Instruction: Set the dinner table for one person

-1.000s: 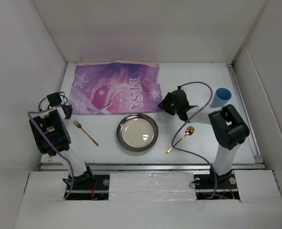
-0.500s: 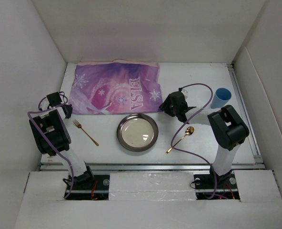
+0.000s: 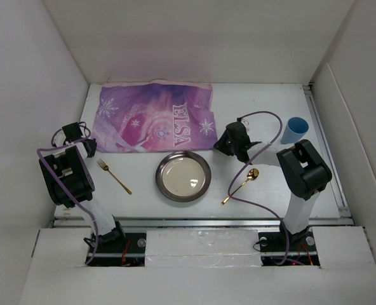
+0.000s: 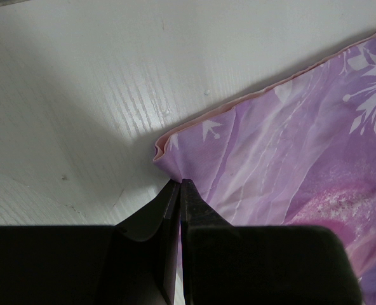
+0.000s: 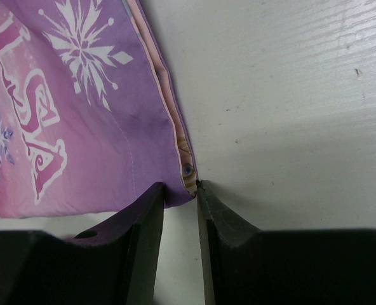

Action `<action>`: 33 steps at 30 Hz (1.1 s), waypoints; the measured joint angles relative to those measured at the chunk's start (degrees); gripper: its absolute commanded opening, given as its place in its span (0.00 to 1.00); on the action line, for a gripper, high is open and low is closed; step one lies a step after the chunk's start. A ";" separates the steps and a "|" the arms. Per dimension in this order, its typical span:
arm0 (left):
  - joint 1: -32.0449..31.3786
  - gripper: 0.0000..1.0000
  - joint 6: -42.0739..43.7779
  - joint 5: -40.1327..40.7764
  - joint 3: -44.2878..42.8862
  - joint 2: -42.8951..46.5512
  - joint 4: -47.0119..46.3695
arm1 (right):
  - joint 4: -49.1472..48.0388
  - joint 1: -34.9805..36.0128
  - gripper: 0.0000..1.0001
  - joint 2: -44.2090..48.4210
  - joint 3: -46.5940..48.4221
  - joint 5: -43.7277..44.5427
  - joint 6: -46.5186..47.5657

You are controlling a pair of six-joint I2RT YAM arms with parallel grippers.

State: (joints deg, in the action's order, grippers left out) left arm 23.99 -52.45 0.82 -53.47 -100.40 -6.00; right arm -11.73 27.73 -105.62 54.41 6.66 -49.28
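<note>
The dinner table (image 3: 264, 105) is a white tabletop. The purple "ELSA" placemat (image 3: 153, 117) lies at its back left. My left gripper (image 3: 91, 147) is shut on the placemat's near left corner (image 4: 175, 159), with the fabric pinched at the tips (image 4: 179, 185). My right gripper (image 3: 218, 145) sits low at the near right corner (image 5: 175, 152). Its jaws are narrowly apart with the corner tip between them (image 5: 180, 188). A steel plate (image 3: 183, 176), a gold fork (image 3: 114, 176) and a gold spoon (image 3: 242, 184) lie in front. A blue cup (image 3: 295, 130) lies at the right.
White walls enclose the table on the left, back and right. A metal rail runs along the near edge (image 3: 201, 221). The right arm's purple cable (image 3: 264, 143) loops over the table near the spoon.
My right gripper has shifted slightly and settled lower at the placemat's near right corner. The left arm, placemat and tableware have not moved.
</note>
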 measured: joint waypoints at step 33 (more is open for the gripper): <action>-7.04 0.00 -0.52 -15.67 -20.46 32.92 -8.66 | 11.50 -6.56 0.00 33.27 32.30 4.42 21.94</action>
State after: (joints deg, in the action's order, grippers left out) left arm 16.95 -52.97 -14.85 -73.93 -67.48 -14.66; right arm -0.23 21.17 -72.36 86.72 11.07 -27.33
